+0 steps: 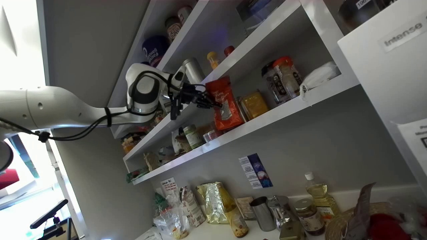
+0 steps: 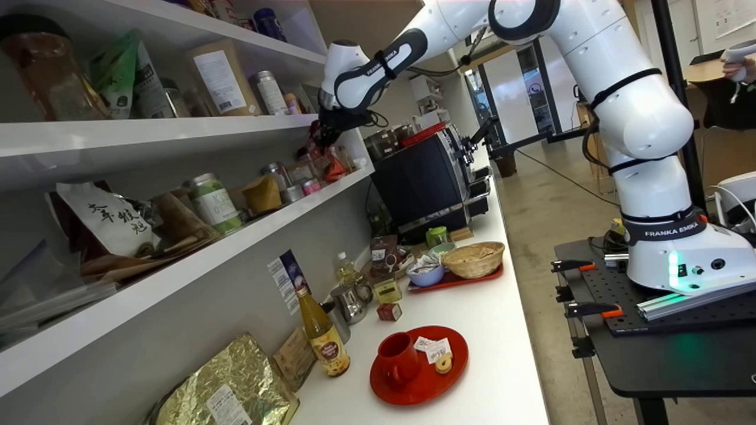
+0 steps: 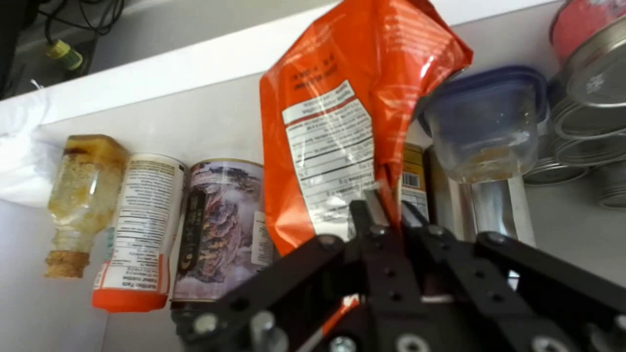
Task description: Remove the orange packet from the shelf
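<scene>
In an exterior view, the orange packet (image 1: pixel 234 110) is displaying "Tim Hortons" in pale lettering, a dark blue canister (image 1: pixel 156 50) is carrying "Maxwell House", and a strip label (image 1: pixel 405 32) on a white panel (image 1: pixel 370 63) is spelling out "Intense". In an exterior view, the robot arm (image 2: pixel 644 127) is bearing "FRANKA EMIKA" on a link (image 2: pixel 383 65) and on its base (image 2: pixel 670 233), while a white pouch (image 2: pixel 109 218) is showing 太平猴魁. In the wrist view, an orange-capped bottle (image 3: pixel 142 230) is presenting "Nutrition Facts" and "Valeur nutritive".
</scene>
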`<state>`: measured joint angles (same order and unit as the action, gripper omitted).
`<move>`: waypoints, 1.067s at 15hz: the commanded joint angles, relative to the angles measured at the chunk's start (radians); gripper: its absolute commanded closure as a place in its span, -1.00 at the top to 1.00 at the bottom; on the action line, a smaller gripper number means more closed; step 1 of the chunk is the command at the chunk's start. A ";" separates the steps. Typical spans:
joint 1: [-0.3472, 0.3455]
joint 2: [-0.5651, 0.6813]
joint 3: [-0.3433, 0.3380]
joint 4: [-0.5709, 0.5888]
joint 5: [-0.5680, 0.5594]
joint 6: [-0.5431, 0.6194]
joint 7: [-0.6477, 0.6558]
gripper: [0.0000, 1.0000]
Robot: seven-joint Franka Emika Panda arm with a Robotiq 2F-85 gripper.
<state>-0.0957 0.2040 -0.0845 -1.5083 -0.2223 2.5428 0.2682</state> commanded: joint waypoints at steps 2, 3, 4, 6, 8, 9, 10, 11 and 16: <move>0.026 -0.284 -0.002 -0.292 -0.028 -0.098 -0.020 -0.98; 0.026 -0.334 0.006 -0.345 -0.038 -0.116 -0.012 -0.98; 0.028 -0.382 0.018 -0.398 -0.025 -0.133 -0.022 -0.98; 0.043 -0.471 0.045 -0.509 0.013 -0.131 -0.049 -0.98; 0.080 -0.542 0.074 -0.622 0.077 -0.106 -0.100 -0.98; 0.109 -0.561 0.091 -0.665 0.119 -0.094 -0.128 -0.98; 0.135 -0.578 0.111 -0.708 0.148 -0.081 -0.142 -0.98; 0.165 -0.582 0.136 -0.736 0.176 -0.079 -0.154 -0.98; 0.317 -0.519 0.258 -0.811 0.286 -0.011 -0.183 -0.98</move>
<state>0.1588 -0.3445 0.1313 -2.2898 -0.0009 2.4756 0.1309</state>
